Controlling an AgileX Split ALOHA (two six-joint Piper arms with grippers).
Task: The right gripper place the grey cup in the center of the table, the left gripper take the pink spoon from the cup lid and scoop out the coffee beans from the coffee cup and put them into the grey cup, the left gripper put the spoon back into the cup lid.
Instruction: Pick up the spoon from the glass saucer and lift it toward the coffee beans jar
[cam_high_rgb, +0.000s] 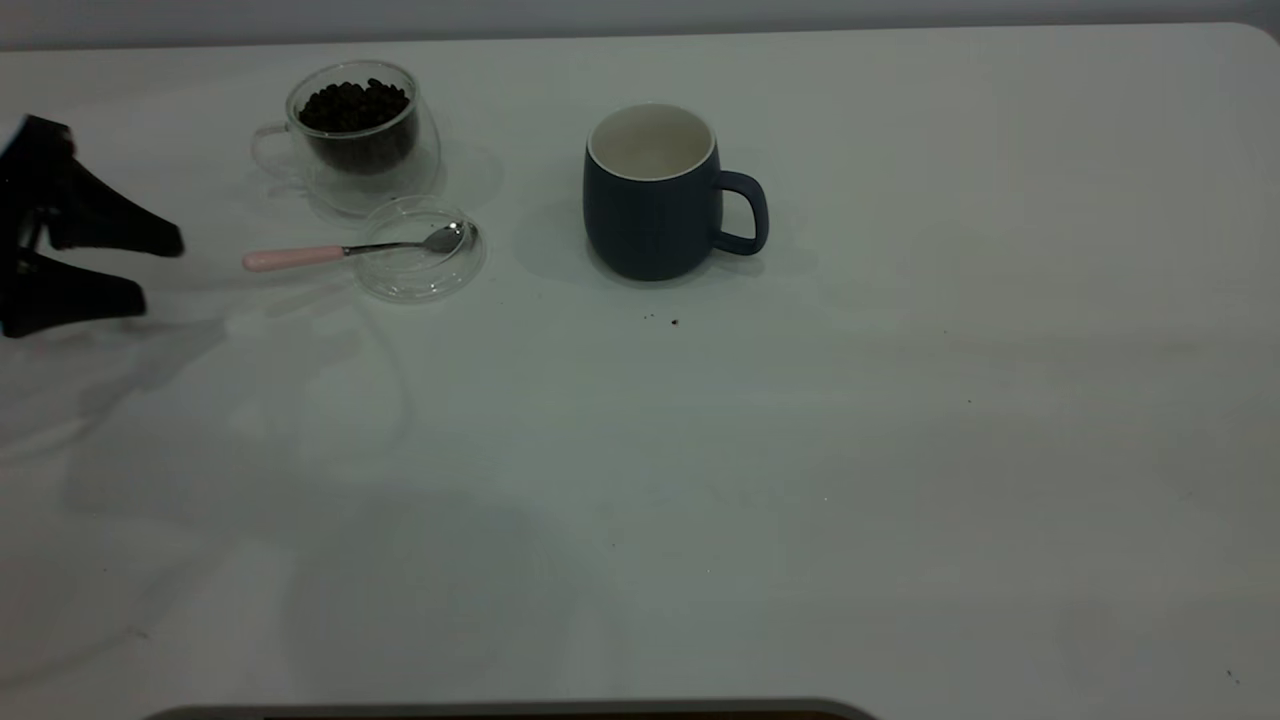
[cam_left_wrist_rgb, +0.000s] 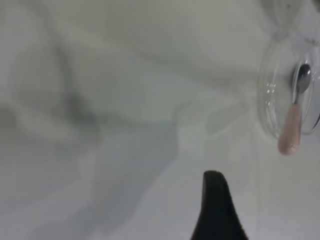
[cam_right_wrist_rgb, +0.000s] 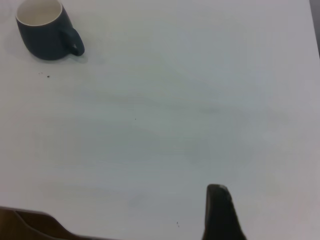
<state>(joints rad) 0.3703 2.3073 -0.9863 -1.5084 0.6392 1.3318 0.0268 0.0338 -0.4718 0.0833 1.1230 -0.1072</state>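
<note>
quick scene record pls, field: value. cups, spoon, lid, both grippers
grey cup: upright mid-table, looks empty, handle toward the right arm's side
coffee cup: clear glass, holds coffee beans, behind the lid
cup lid: clear, flat on the table
pink spoon: bowl on the lid, handle pointing at the left gripper
left gripper: open, empty, short of the spoon handle
right gripper: one finger shows in its wrist view, far from the grey cup

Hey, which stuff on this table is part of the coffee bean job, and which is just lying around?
Part of the job:
grey cup
pink spoon
cup lid
coffee cup with beans
left gripper, open

Lying about:
dark crumbs on the table
</note>
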